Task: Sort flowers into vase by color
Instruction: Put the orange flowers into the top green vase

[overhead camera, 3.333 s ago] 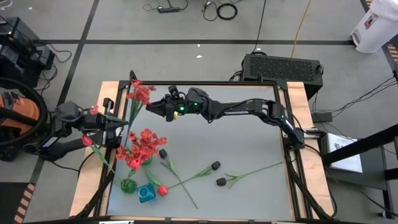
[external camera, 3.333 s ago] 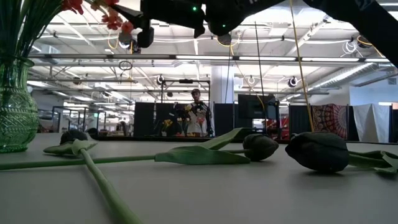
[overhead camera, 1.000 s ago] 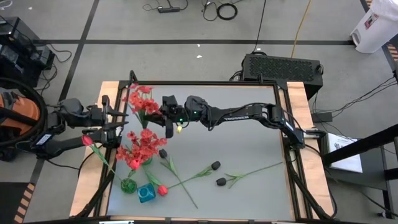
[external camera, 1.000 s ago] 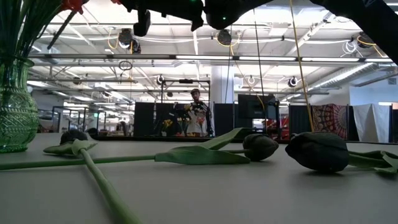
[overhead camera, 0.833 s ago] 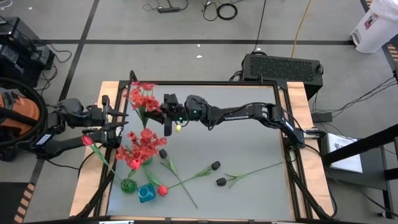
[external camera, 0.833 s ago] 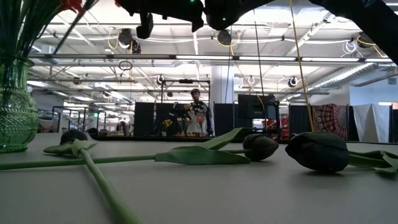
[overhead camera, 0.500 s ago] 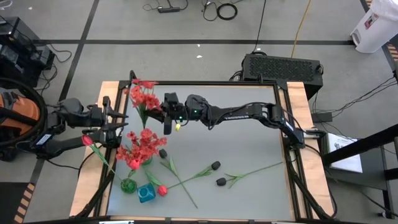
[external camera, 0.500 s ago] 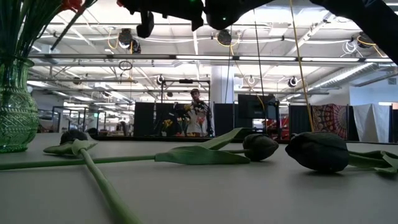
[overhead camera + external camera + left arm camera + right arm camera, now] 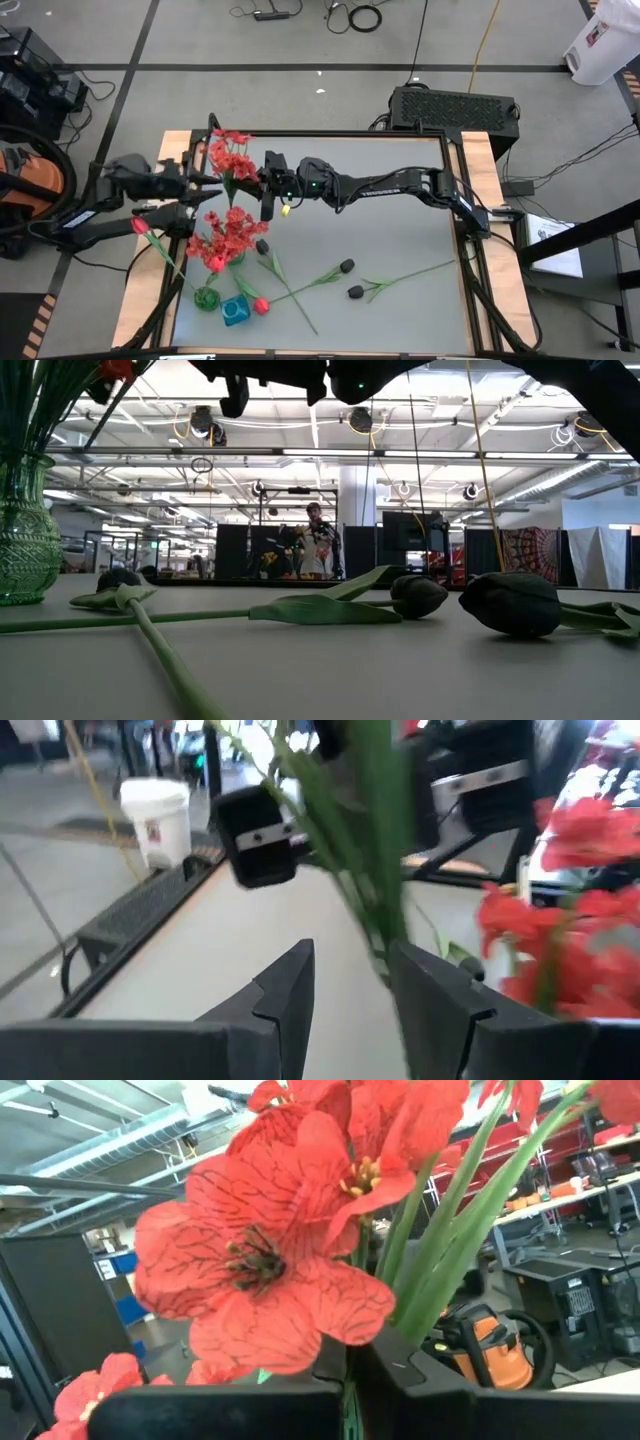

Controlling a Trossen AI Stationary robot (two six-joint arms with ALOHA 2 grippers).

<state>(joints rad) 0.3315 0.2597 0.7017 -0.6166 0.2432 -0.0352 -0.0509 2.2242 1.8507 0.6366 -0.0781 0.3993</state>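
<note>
I see the red flower (image 9: 229,153) above the counter (image 9: 390,230), its stem pinched between my right fingers (image 9: 395,1365), which are fully closed on it. My left fingers (image 9: 290,990) sit partly open just short of the same green stem; no grip yet. The vase (image 9: 22,540) stands nearby.

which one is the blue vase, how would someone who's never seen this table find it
Start at the table's left near corner in the high view, below the big cluster of red blooms. Two small vases stand there side by side: a green glass one and, just right of it, the blue vase. It is the only teal-blue thing on the table, and a red bud lies against its right side.
</note>
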